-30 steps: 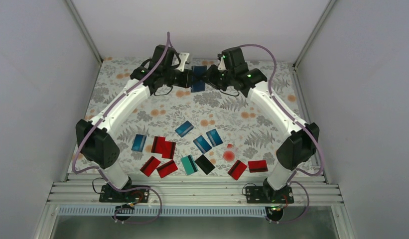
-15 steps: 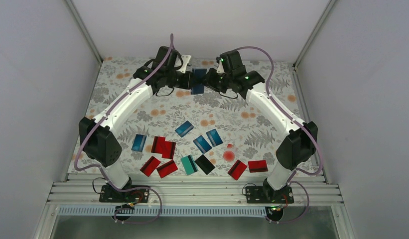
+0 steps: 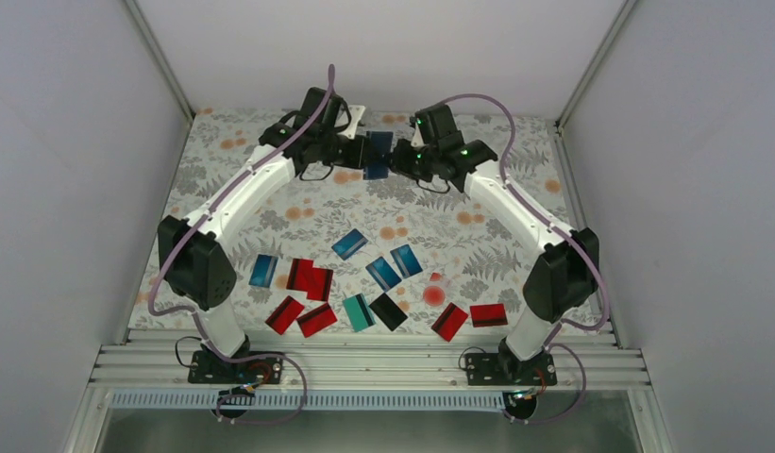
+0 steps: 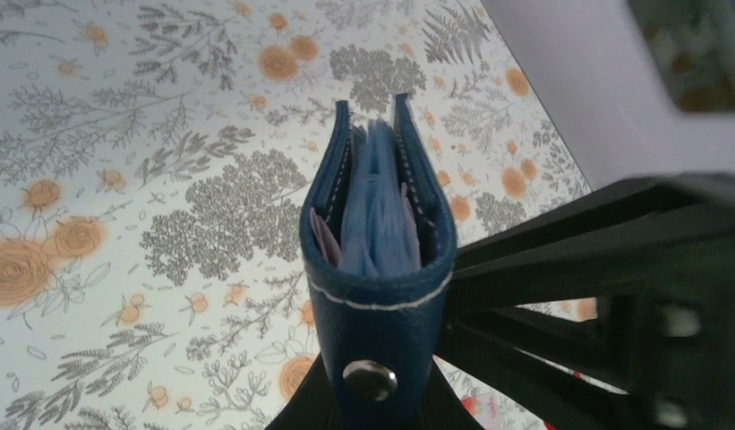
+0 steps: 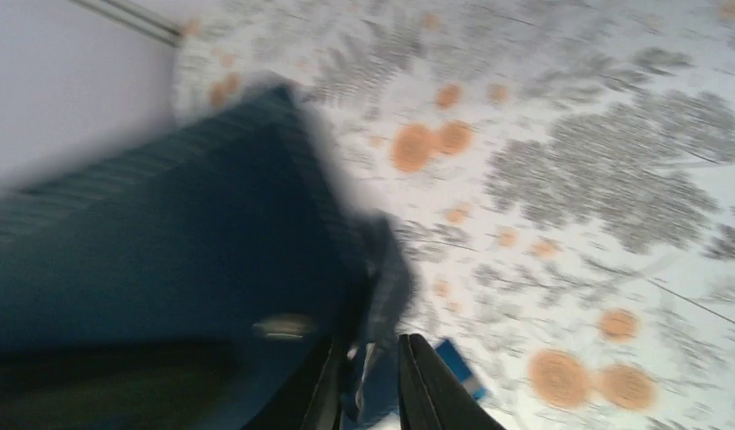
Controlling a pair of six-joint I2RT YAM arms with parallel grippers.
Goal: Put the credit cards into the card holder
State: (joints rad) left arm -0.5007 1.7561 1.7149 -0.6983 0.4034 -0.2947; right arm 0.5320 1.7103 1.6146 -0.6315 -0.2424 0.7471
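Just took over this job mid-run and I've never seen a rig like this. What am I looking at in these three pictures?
Two white robot arms are bolted along a flowered table. The wide picture is from a fixed camera above; the others from a camera on each wrist. Loose credit cards, red, blue, teal and black, lie near the bases, with a clear piece bearing a red dot. At the far side the left fingers grip the blue card holder, slightly open. The right fingers seem to pinch its edge; that picture is blurred.
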